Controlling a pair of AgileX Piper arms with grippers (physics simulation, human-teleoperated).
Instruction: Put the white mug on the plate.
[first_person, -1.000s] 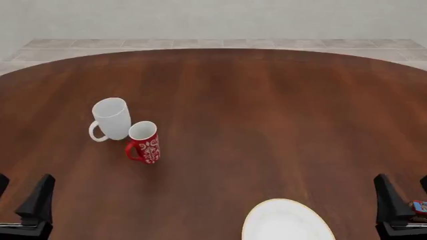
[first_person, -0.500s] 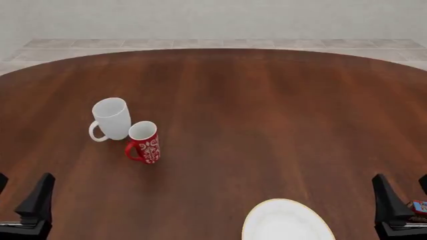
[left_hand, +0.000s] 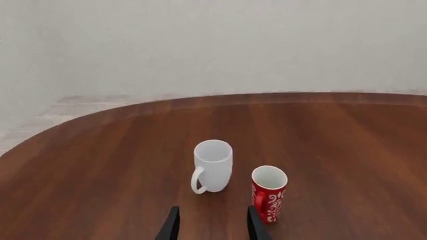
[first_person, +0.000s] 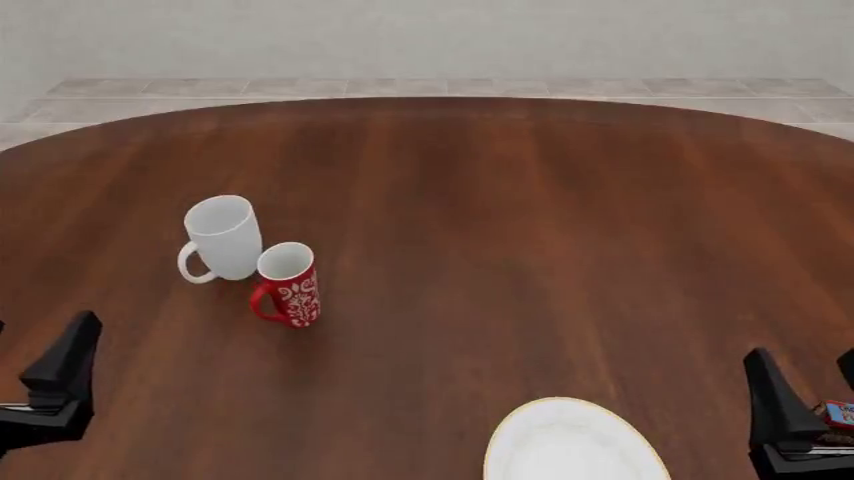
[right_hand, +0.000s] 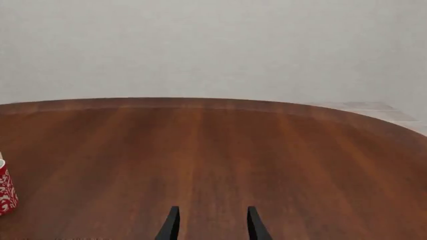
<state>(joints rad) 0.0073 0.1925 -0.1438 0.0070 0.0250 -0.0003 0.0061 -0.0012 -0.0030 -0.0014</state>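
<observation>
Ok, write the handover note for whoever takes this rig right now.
Left gripper: open, empty, pointing toward the white mug.
Right gripper: open, empty, at the near right.
White mug stands upright at the left, its handle toward the arms, close beside the red mug.
Plate is bare at the near edge, right of centre.
Done: nothing.
Left: grasp the white mug, carry it to the plate.

A red mug (first_person: 288, 284) with a white floral pattern stood upright on the dark wooden table (first_person: 534, 230), its white interior visible and its loop handle turned toward the table's near left. Beyond the table's curved far edge lay a pale tiled floor (first_person: 400, 87), which met a plain light wall (first_person: 427, 35).
</observation>
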